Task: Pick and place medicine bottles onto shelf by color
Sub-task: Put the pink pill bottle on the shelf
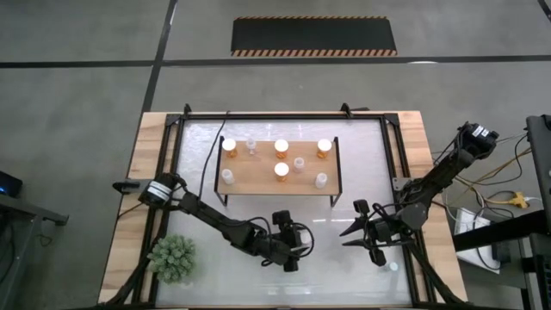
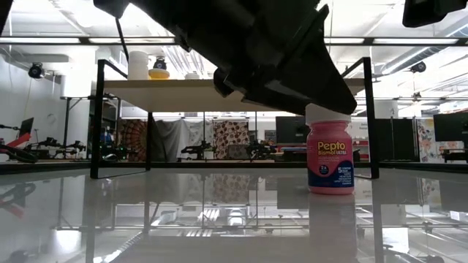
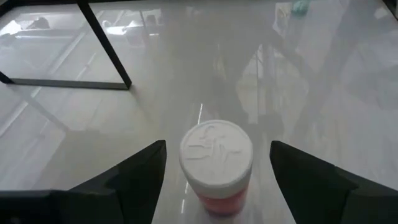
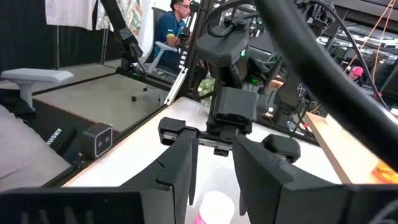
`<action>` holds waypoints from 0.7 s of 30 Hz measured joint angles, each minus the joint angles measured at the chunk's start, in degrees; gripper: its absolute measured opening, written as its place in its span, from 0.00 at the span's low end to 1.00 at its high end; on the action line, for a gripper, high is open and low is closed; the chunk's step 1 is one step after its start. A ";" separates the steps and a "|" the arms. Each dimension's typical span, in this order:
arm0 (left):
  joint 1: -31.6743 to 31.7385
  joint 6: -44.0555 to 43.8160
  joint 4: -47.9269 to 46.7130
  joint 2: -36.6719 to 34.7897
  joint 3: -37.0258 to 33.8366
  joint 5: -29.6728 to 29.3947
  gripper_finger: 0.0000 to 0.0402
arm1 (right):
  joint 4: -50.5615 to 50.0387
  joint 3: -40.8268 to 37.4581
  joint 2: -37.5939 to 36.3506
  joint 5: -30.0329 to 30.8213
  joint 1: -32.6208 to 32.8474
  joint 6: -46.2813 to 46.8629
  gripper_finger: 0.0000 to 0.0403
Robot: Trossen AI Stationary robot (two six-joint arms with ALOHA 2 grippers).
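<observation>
A pink bottle (image 3: 216, 155) with a white cap stands upright on the glossy table top, in front of the shelf. My left gripper (image 3: 217, 144) is open around it. One finger (image 3: 140, 177) stands on each side of the cap, with a gap to it on both sides. In the low view the left gripper hangs just over the bottle (image 2: 330, 157). The shelf (image 1: 258, 176) at the far middle carries several small bottles, some orange (image 1: 281, 170), some clear (image 1: 298, 164). My right gripper (image 1: 349, 238) waits nearly closed to the right of the pink bottle, pointing at it.
A green spiky plant (image 1: 172, 258) sits at the near left corner. The shelf's black legs (image 2: 97, 120) stand behind the bottle. A black frame (image 1: 284, 114) edges the table. A person (image 4: 171, 25) sits in the room beyond the table.
</observation>
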 joint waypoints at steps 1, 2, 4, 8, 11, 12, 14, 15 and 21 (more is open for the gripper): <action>0.00 -0.12 0.05 0.00 -0.10 0.15 0.67 | 0.00 0.00 0.00 0.00 0.00 0.00 0.27; 0.00 -0.15 0.15 0.00 -0.23 0.15 0.67 | 0.00 0.00 0.00 0.00 0.00 -0.02 0.27; 0.00 -0.18 1.05 0.00 -0.79 0.15 0.67 | 0.00 0.00 0.00 0.00 0.00 0.01 0.27; 0.07 -0.03 5.05 0.00 -1.96 0.21 0.66 | 0.00 0.00 0.00 0.01 0.00 0.04 0.27; 0.15 -0.09 4.95 -0.04 -2.24 0.20 0.62 | 0.00 0.00 0.00 0.02 0.00 0.12 0.27; 0.15 -0.12 4.77 -0.04 -2.49 0.21 0.60 | -0.01 0.00 0.00 0.02 0.00 0.12 0.27; 0.17 -0.09 4.52 -0.04 -2.70 0.21 0.57 | -0.04 0.00 0.00 0.02 0.00 0.13 0.27; 0.17 -0.06 4.61 -0.04 -2.69 0.21 0.55 | -0.07 0.00 0.00 0.02 0.00 0.13 0.27; 0.17 -0.13 4.67 -0.04 -2.48 0.29 0.44 | -0.35 -0.02 0.00 0.02 0.00 0.15 0.27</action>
